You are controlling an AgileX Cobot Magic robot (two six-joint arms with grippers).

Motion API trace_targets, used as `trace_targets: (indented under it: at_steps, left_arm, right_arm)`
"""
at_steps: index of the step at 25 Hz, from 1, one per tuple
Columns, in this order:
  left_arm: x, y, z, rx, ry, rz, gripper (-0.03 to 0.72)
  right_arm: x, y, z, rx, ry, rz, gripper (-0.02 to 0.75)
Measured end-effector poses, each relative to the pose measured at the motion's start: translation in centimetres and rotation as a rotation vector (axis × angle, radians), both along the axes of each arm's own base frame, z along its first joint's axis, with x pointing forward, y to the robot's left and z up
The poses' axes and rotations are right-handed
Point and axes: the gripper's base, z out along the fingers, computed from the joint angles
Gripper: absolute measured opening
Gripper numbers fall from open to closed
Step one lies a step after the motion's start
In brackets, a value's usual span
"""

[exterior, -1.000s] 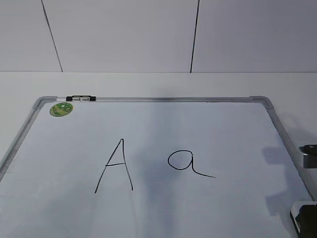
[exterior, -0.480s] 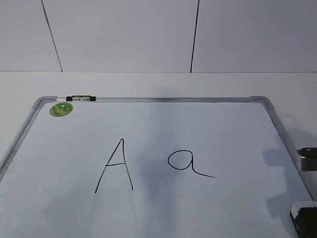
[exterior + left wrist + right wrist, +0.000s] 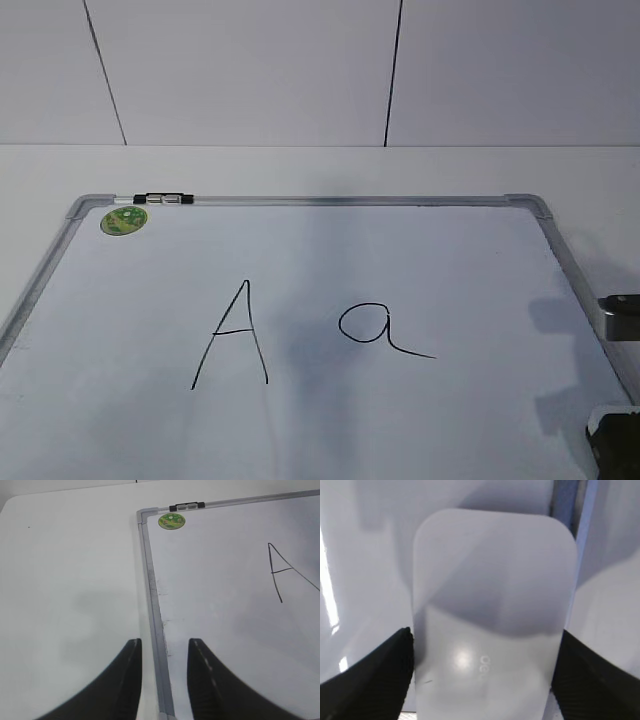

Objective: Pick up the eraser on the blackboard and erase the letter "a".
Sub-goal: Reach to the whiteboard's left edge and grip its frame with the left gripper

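Note:
The eraser [image 3: 490, 590], a white rounded block, lies between the fingers of my right gripper [image 3: 485, 632], which are open and not gripping it. In the exterior view only a white edge of it [image 3: 608, 411] shows at the bottom right, with the right gripper [image 3: 620, 445] over it. The blackboard [image 3: 350, 200] is a white board with a grey frame lying flat. The letter "a" [image 3: 365, 325] is right of the board's middle, well left of the eraser. My left gripper [image 3: 164, 645] is open and is held in the air.
A capital "A" [image 3: 235, 335] stands left of the "a" and also shows in the left wrist view [image 3: 285, 570]. A green round sticker [image 3: 124, 220] and a black clip [image 3: 162, 199] sit at the board's far left corner. White table surrounds the board.
The right arm's grey part at the right edge has shifted slightly; the eraser and the writing have stayed where they were.

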Motion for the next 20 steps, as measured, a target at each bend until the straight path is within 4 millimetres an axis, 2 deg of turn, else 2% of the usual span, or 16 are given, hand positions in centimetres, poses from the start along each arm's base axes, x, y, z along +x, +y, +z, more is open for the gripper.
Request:
trace_targets:
  at_steps: [10, 20]
  left_arm:
    - [0.00, 0.00, 0.00, 0.000, 0.000, 0.000, 0.235]
    - [0.00, 0.00, 0.00, 0.000, 0.000, 0.000, 0.235]
  right_arm:
    - [0.02, -0.07, 0.00, -0.008, -0.002, 0.005, 0.582]
    - [0.02, -0.07, 0.00, -0.008, -0.002, 0.001, 0.571]
